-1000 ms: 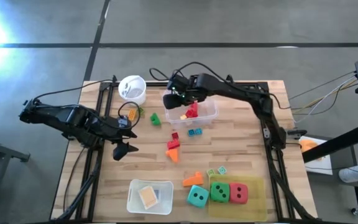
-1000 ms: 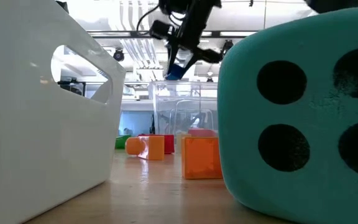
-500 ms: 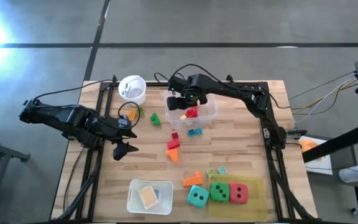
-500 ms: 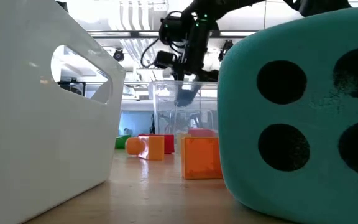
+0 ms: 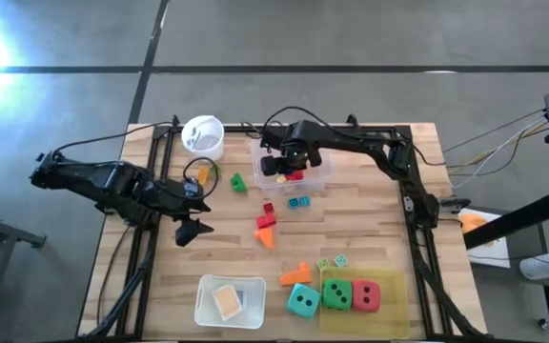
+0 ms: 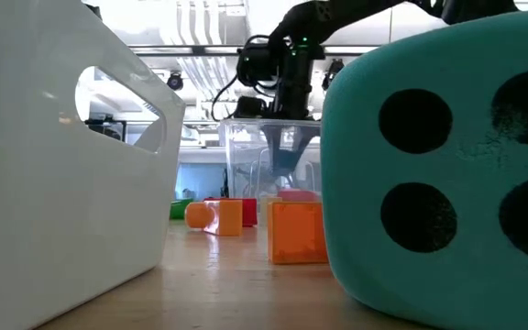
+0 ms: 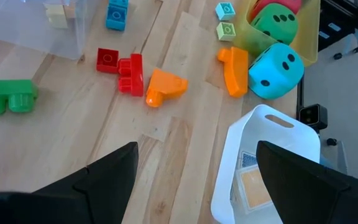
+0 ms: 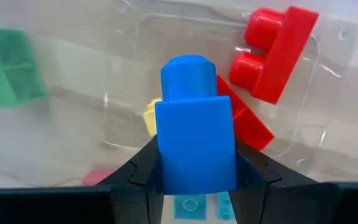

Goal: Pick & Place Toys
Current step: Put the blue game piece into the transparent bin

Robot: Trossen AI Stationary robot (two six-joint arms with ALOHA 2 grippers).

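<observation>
A blue block (image 8: pixel 196 124) is clamped between the fingers of the right gripper (image 5: pixel 277 168), inside the clear tub (image 5: pixel 323 175) near the table's far edge, above a red block (image 8: pixel 277 45) and a yellow piece (image 8: pixel 151 116) on the tub's floor. A second ago this gripper hung over the tub's left rim; it has since moved right and dropped into the tub, still holding the block.

The left gripper (image 5: pixel 191 231) has not moved; it waits over the table's left side with its fingers wide apart and nothing between them.

Around the tub on the wooden table (image 5: pixel 370 229) lie a green block (image 5: pixel 238 181), red and orange blocks (image 5: pixel 267 227) and a small blue one (image 5: pixel 299 202). Near the front edge stand a teal die (image 5: pixel 302 301), a green die (image 5: pixel 335 294) and a red die (image 5: pixel 366 295), beside a white bin (image 5: pixel 205 303). A white cup (image 5: pixel 203 135) stands at the far left. The floor beyond is grey concrete; the low view shows ceiling lights behind.
</observation>
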